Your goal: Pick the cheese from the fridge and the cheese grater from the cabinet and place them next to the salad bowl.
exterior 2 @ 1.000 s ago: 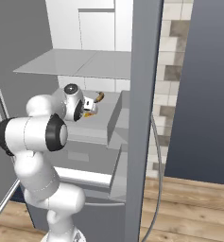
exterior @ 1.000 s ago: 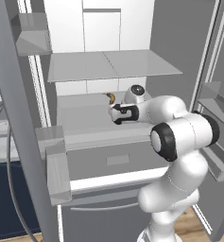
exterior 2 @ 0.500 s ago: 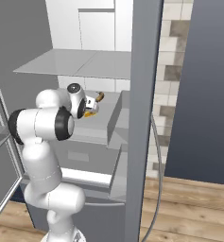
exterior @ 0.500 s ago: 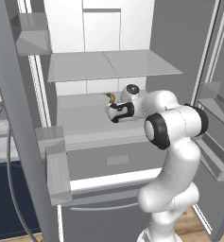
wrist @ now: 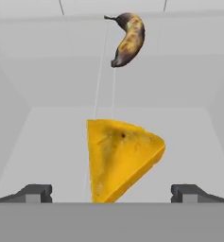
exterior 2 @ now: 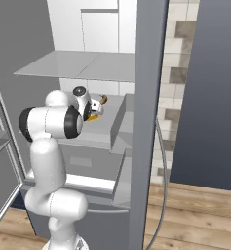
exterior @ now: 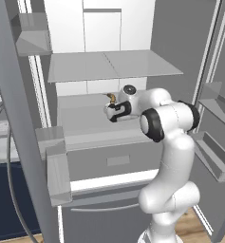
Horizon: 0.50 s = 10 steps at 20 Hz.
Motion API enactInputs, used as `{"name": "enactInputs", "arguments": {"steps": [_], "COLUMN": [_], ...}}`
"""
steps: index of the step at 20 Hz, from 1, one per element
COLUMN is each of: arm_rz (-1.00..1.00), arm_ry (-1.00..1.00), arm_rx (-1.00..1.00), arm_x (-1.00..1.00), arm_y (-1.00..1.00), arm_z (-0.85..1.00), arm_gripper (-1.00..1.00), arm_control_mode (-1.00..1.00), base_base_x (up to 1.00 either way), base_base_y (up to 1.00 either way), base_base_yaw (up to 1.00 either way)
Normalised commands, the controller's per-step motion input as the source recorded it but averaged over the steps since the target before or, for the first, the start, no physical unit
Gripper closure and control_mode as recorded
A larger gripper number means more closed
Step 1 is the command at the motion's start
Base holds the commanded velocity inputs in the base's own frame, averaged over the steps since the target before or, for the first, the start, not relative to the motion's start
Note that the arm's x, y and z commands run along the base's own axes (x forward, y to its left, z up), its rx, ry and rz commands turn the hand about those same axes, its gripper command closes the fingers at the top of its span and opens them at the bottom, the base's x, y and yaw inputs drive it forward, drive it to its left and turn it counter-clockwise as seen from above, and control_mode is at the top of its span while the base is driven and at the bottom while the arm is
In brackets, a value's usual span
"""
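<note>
The fridge stands open in front of me. On its middle shelf lies the cheese, a yellow-orange wedge. My gripper is open, with its two fingertips level with the wedge's near end, one on each side and apart from it. From the right base view a sliver of the cheese peeks out beside the gripper. In the left base view the gripper reaches in over the shelf and covers the wedge. The cheese grater, the cabinet and the salad bowl are out of view.
A brown banana lies farther back on the same shelf, behind the cheese. Another shelf hangs close above the hand. Door bins jut out on the left and the right door stands beside the arm.
The arm has stretched deeper into the fridge, with its elbow swinging up and closer to the shelf. The gripper has edged toward the cheese and stayed open.
</note>
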Motion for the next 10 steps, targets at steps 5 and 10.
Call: {"name": "enactInputs", "arguments": {"steps": [5, 10], "arm_rz": [0.0, 0.0], "arm_ry": [0.0, 0.0], "arm_rx": [0.0, 0.0], "arm_x": [0.29, 0.16], "arm_y": [0.0, 0.0], "arm_z": [-0.19, -0.27], "arm_gripper": [-1.0, -1.0], "arm_control_mode": [-1.0, -1.0], "base_base_x": [0.0, 0.0], "base_base_y": [0.0, 0.0], "base_base_yaw": [0.0, 0.0]}}
